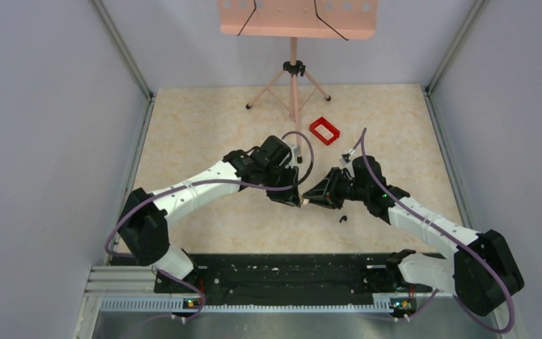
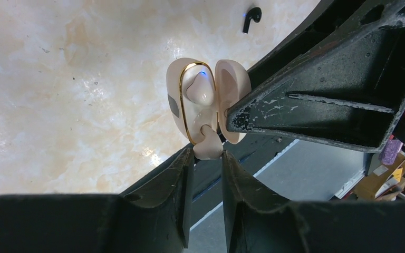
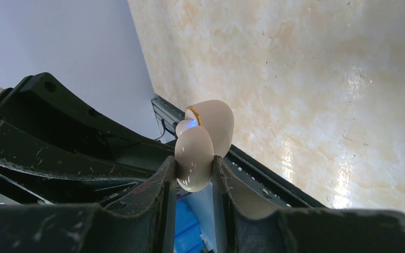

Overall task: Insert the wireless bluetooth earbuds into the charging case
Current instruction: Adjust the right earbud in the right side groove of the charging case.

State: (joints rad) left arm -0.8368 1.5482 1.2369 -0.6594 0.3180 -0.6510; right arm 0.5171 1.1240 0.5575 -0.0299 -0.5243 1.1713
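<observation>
Right pincer [image 3: 194, 171]: it was clenched on the charging case [image 3: 211, 118], with one finger pressed on each side of the case's rounded shell.
Left pincer [image 2: 206, 161]: its two fingers stood close together, one on each side of a pale lump [image 2: 209, 143] at the bottom end of the case. I cannot tell if they were squeezing it or only sitting beside it.
Charging case: it looked pale cream, not dark, with a thin gold rim. It was open like a clam shell, and a tiny blue light glowed inside. It was held up above the tabletop [image 1: 205, 127], about in the middle, between the tips of the two pincers.
Inside the case: a smooth pale shape sat in one half. I cannot tell if that was an earbud or only the hollow for one.
Black earbud [image 2: 251, 17]: one small black piece with a hooked stem lay flat on the tabletop, alone, a bit nearer than the case and just to its right. No pincer touched it.
Other earbud: I could not pick it out for sure.
Red tray [image 1: 324, 131]: it lay on the tabletop, farther away than the arms and a little to the right.
Pink stand [image 1: 294, 70]: it stood on three legs at the far edge.
</observation>
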